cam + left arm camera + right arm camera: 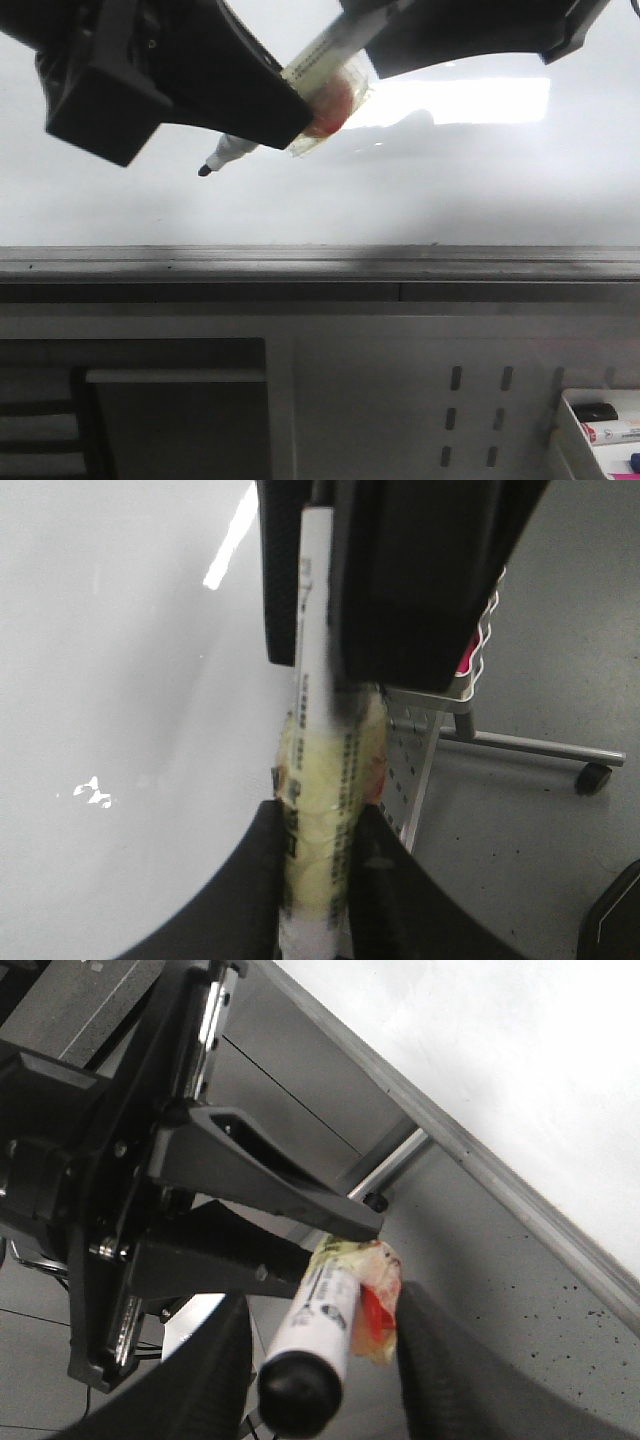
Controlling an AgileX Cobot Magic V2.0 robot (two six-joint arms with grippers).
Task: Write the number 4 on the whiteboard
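The whiteboard (450, 190) fills the upper front view, glossy white, with a grey rail (320, 262) along its lower edge. The number 4 is out of view. My left gripper (305, 115) is shut on a white marker (232, 152) wrapped in yellowish tape. Its black tip points down-left, well away from the board. In the left wrist view the fingers (255, 880) press the taped marker (320, 780). My right gripper (322, 1335) stands open around the marker's (320, 1305) black rear end, with a gap on one side.
Below the rail is a white perforated panel (480, 400). A tray (565, 435) at the lower right holds spare markers. The left wrist view shows grey floor and a wheeled stand leg (595, 775).
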